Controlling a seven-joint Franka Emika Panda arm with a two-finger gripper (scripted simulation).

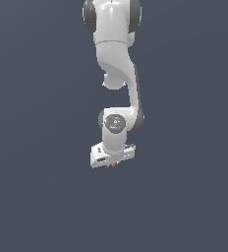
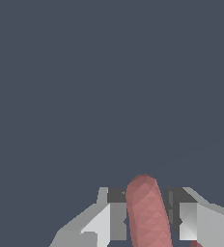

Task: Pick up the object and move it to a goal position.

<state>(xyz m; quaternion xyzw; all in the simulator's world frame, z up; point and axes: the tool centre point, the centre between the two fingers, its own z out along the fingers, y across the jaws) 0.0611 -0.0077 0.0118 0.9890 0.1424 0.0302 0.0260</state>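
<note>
In the wrist view a dull red-pink ridged strand of the object point(image 2: 147, 212) stands between my gripper's point(image 2: 147, 222) two fingers point(image 2: 118, 221), which press against it on both sides. In the exterior view the white arm hangs down the middle and the gripper point(image 1: 112, 160) points down; only a small red tip of the object point(image 1: 113, 165) peeks out under the hand. The rest of the object is hidden by the hand.
A plain dark blue-grey surface point(image 1: 185, 197) fills both views. No other object or marker shows.
</note>
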